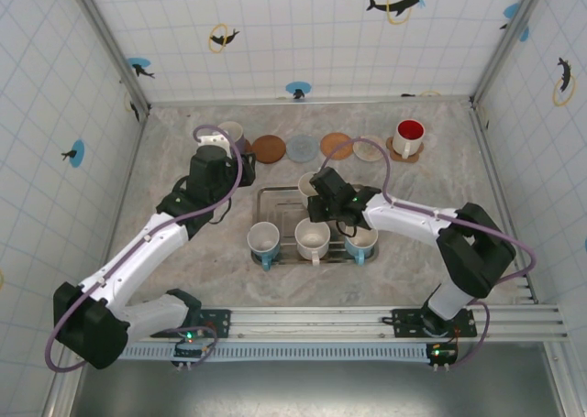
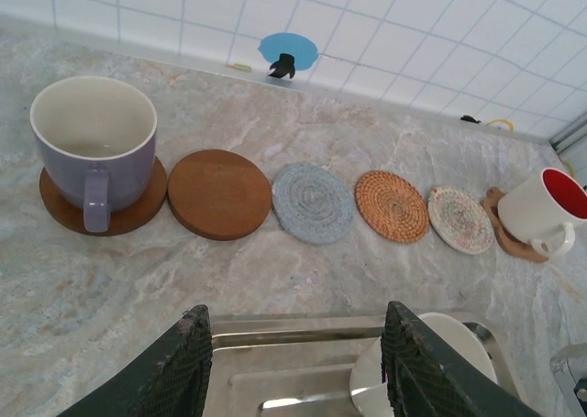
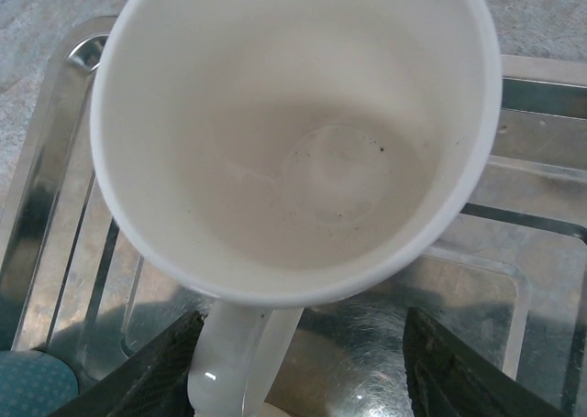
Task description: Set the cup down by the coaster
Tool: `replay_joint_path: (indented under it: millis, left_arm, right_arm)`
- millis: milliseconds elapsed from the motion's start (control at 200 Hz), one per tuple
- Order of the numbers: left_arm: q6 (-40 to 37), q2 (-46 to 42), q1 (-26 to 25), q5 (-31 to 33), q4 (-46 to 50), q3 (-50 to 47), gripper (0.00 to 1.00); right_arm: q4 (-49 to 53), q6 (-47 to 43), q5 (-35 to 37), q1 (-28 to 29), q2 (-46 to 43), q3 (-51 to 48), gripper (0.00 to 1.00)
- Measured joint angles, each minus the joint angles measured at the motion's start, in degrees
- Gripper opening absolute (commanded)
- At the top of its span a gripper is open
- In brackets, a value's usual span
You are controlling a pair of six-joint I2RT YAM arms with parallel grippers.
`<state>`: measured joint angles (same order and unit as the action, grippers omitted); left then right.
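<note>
Grasp step. Your right gripper (image 3: 303, 367) is part-spread astride the cup (image 3: 303, 160) handle, not clamped. The cup sits in the tray (image 3: 541, 96), dead ahead of it. Next: close, lift clear, carry to the coasters (image 1: 301, 148) beyond. Left gripper (image 2: 298, 367) is spread and empty.

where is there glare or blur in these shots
right wrist: bright glare streaks on the steel tray, and the white cup looms close and slightly soft; left wrist: the coasters look sharp and evenly lit; top external: even light, no harsh shadows
</note>
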<state>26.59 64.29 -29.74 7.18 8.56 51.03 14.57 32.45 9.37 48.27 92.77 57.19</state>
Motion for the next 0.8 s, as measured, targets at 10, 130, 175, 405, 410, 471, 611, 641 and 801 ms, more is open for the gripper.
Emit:
replay_joint_path:
  millis: [10,130,175,405,410,471,611,641,801]
  left_arm:
    - [0.0,0.0,0.0,0.0,0.0,0.0,0.50]
    - [-0.6,0.0,0.0,0.2,0.0,0.0,0.50]
    - [-0.8,0.0,0.0,0.2,0.1,0.0,0.50]
    - [-1.0,0.1,0.0,0.6,0.1,0.0,0.50]
    - [-1.0,0.1,0.0,0.6,0.1,0.0,0.50]
    - [-1.0,0.3,0.0,0.7,0.1,0.0,0.50]
    - [-1.1,0.8,0.0,0.9,0.3,0.0,0.50]
    - [-1.1,0.8,0.0,0.9,0.4,0.0,0.50]
    - [-1.1,0.8,0.0,1.0,0.4,0.0,0.50]
  right_arm:
    - [0.0,0.0,0.0,0.0,0.0,0.0,0.57]
    - [-0.2,0.1,0.0,-0.5,0.3,0.2,0.53]
    - [-0.4,0.2,0.0,-0.7,0.3,0.2,0.51]
    - [-0.8,0.1,0.0,-1.1,0.4,0.4,0.43]
    - [-0.9,0.1,-0.1,-1.1,0.5,0.4,0.43]
    - [-1.0,0.0,-0.1,-1.1,0.7,0.6,0.40]
    - [-1.0,-0.1,-0.2,-1.1,1.2,0.6,0.33]
    - [-1.0,-0.2,-0.3,-1.1,1.3,0.6,0.32]
    - [-1.0,-0.5,-0.3,-1.1,1.7,0.9,0.21]
